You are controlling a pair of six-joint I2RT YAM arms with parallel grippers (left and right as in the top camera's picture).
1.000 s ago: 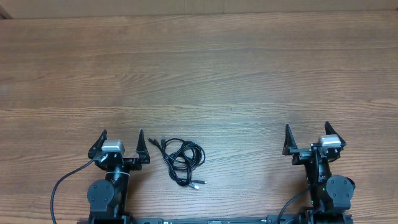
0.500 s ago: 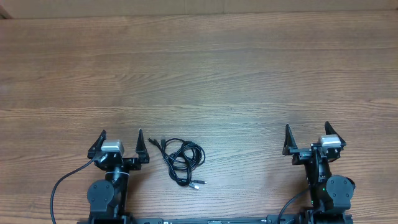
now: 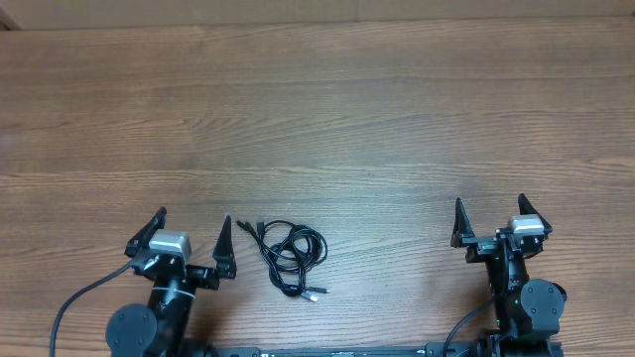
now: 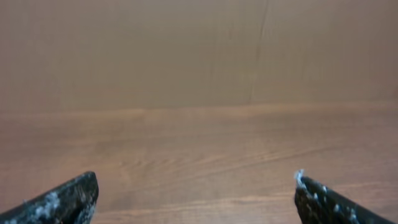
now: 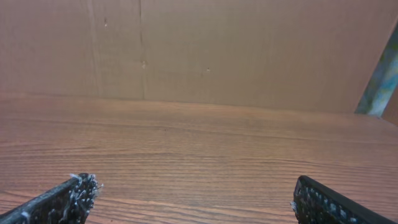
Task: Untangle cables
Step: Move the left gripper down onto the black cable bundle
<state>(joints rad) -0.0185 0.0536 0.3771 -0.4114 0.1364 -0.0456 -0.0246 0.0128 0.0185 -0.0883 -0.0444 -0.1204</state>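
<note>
Left black two-finger gripper [image 3: 193,220] spread wide, gripping nothing, near the table's front edge. Small bundle of thin black looped cables [image 3: 290,253] with small plug ends lies flat just right of it, not touching. Right black two-finger gripper [image 3: 489,206] also spread, empty, well apart from the cables. Brown wood-grain table [image 3: 327,109] underneath.

Movement only at the left claw [image 3: 193,216]: drawn back and toward its own left, slightly away from the cables [image 3: 290,256] lying just off its right side. Now skewed, with left fingertip ahead of right. Behind it, arm base [image 3: 134,327] and trailing black wire [image 3: 79,297] swung further left too.
</note>
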